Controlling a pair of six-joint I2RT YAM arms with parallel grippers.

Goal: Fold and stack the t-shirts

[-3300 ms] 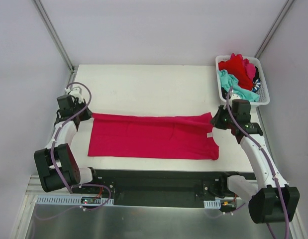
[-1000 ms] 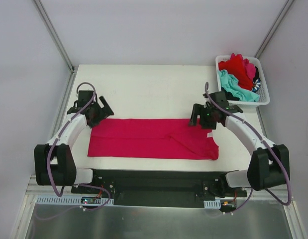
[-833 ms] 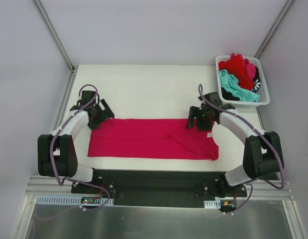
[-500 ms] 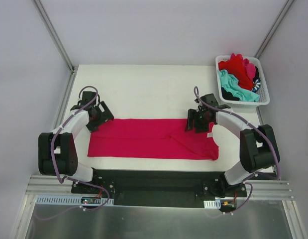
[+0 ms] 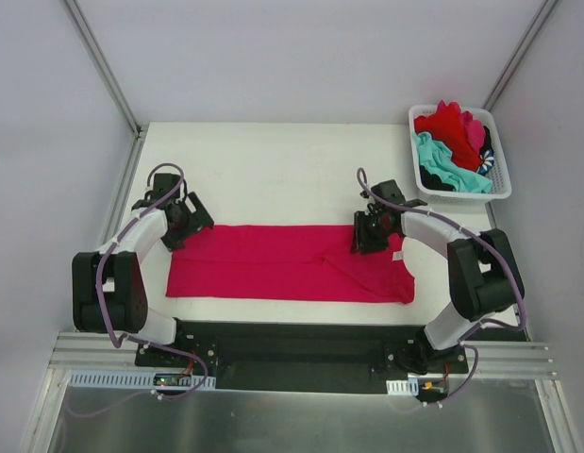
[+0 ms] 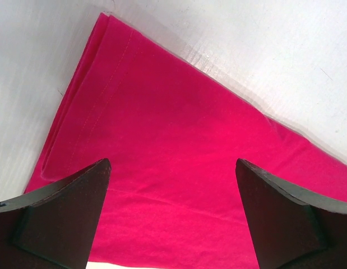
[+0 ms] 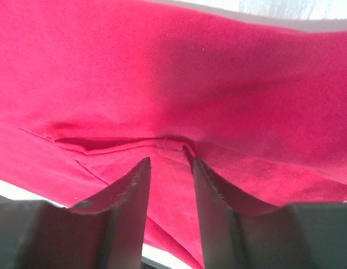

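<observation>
Now the shirt is a narrower band, and both arms have closed in on its far edge.
It lies flat on the table, nearer and left of the basket holding the other shirts. The left pincer hangs wide apart over the far left corner. The right pincer, fingers narrowly apart and clamping nothing, has slid away from the basket onto a crease. The lengthwise fold looks done, so a crosswise fold likely follows.
</observation>
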